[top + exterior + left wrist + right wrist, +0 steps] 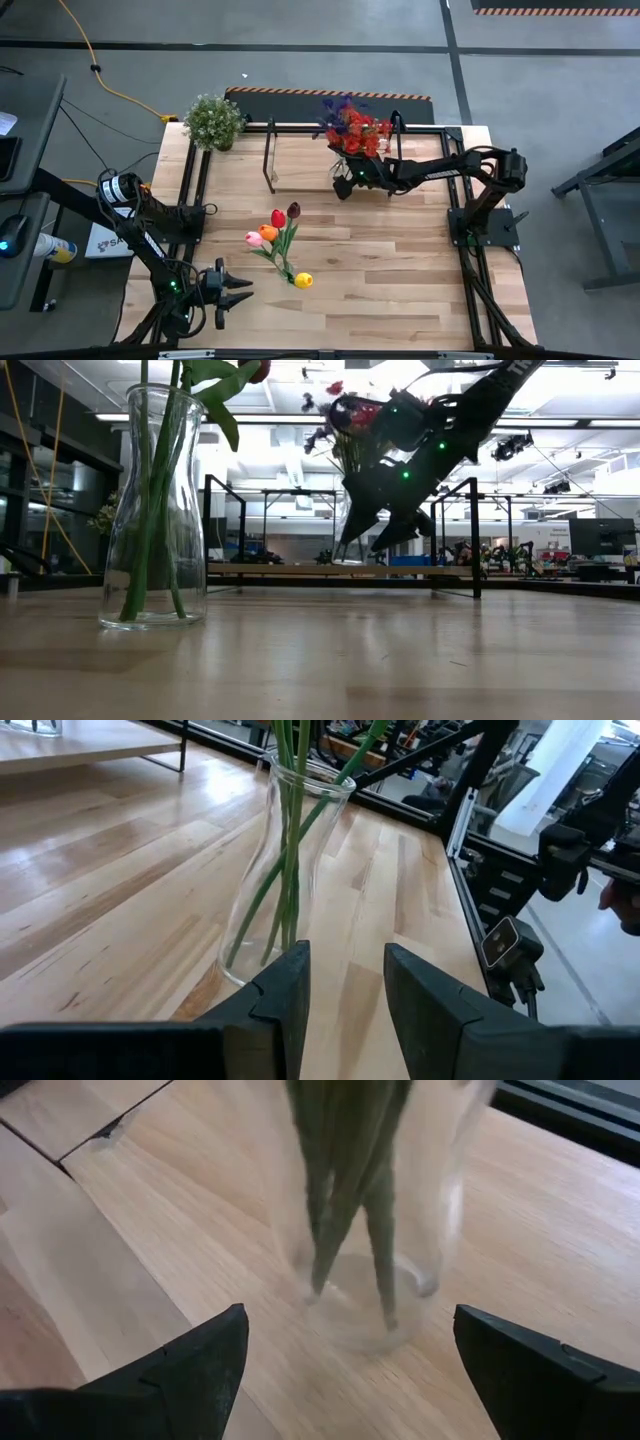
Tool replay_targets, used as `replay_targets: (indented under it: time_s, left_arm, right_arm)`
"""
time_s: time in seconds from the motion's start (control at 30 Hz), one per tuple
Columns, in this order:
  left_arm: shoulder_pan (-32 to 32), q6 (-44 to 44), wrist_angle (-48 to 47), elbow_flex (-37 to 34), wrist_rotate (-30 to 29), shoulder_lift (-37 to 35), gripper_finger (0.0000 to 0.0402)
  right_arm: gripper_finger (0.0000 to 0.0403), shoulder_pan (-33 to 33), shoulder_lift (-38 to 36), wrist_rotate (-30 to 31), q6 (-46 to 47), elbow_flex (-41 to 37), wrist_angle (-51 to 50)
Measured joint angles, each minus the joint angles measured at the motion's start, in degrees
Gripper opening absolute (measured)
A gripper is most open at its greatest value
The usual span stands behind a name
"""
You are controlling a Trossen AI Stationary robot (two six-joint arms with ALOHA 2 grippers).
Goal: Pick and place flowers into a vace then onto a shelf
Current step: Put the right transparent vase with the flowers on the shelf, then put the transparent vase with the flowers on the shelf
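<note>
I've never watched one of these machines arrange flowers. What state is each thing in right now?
Near vase: upright on the table, holding tulips.
Far vase: upright on the shelf, holding red and purple flowers.
Right gripper: open, around the far vase.
Left gripper: empty, facing the near vase.
Potted plant: upright.

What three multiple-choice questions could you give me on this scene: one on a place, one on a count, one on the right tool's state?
1. Where does the vase of red and purple sprays stand?
A. On the floor
B. On the shelf
C. Beside the left arm

2. How many glass vases hold flowers?
A. One
B. Two
C. Four

3. How is the right tool?
A. Open
B. Shut on a tulip
C. Shut on the potted plant

Answers:
1 B: the spray vase stands near the shelf's middle.
2 B: there is that one and the tulip vase.
3 A: the right tool has its fingers spread wide, clear of the glass.
</note>
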Motion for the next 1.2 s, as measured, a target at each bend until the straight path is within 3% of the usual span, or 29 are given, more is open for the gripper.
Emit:
replay_targets:
  time_s: [0.73,1.2]
  left_arm:
    - [0.0,0.0,-0.1,0.0,0.0,0.0,0.0163]
    - [0.0,0.0,-0.1,0.0,0.0,0.0,0.0163]
  right_arm:
    - [0.0339,-0.2,0.0,-3.0,-5.1,2.9,3.8]
    - [0.0338,-0.2,0.0,-1.6,-5.4,5.3,-3.9]
